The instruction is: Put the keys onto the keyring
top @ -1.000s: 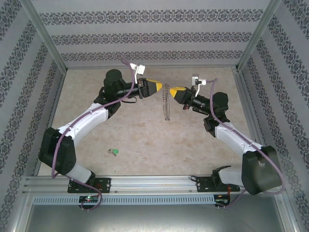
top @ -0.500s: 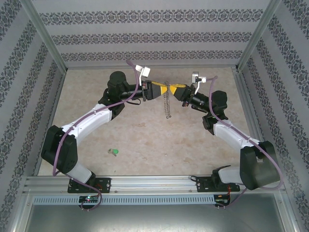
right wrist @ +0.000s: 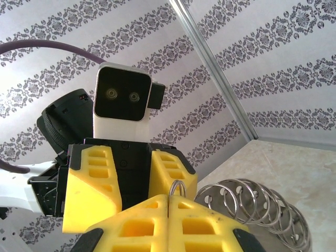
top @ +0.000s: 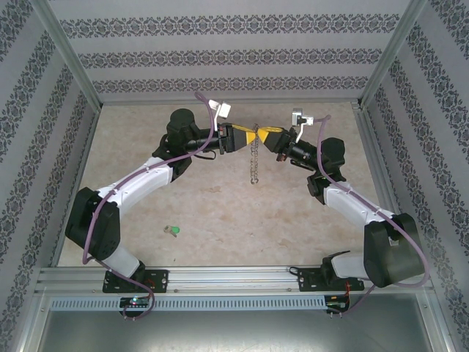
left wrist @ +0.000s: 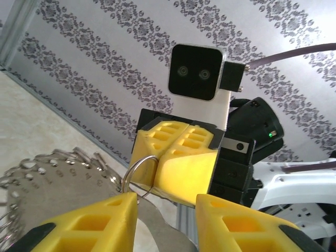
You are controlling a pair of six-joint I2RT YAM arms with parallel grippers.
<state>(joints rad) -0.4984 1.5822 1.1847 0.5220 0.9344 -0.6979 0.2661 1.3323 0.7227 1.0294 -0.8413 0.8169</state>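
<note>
Keyring (top: pixel 254 160) hangs in the air over the far half of the table (top: pixel 220 209), about midway between the left and right edges. It sits edge-on to the overhead camera, so it looks like a short silvery chain.

- Right gripper (top: pixel 265 136): fingers pressed together on a thin wire loop (left wrist: pixel 137 167) at the top of the ring. Probably held high so the ring dangles free with its loop offered sideways.
- Left gripper (top: pixel 248 135): nose to nose with the right one, fingers apart. From the left wrist, a flat silvery piece lies in the gap. It sits against one finger and short of the other, so I read this as no clamp yet.
- A flat round numbered plate with wire rings around its rim hangs below the loop. The right wrist camera shows the rings as a stack.
- Green key (top: pixel 173 230): flat on the table toward the near edge, left of centre, well apart from both grippers.

Judgement: the two arms are working the ring itself, likely taking a second hold or prising the loop. The key has not been picked up, so threading is not yet begun. Risk: the thin loop may slip from the pinch.
</note>
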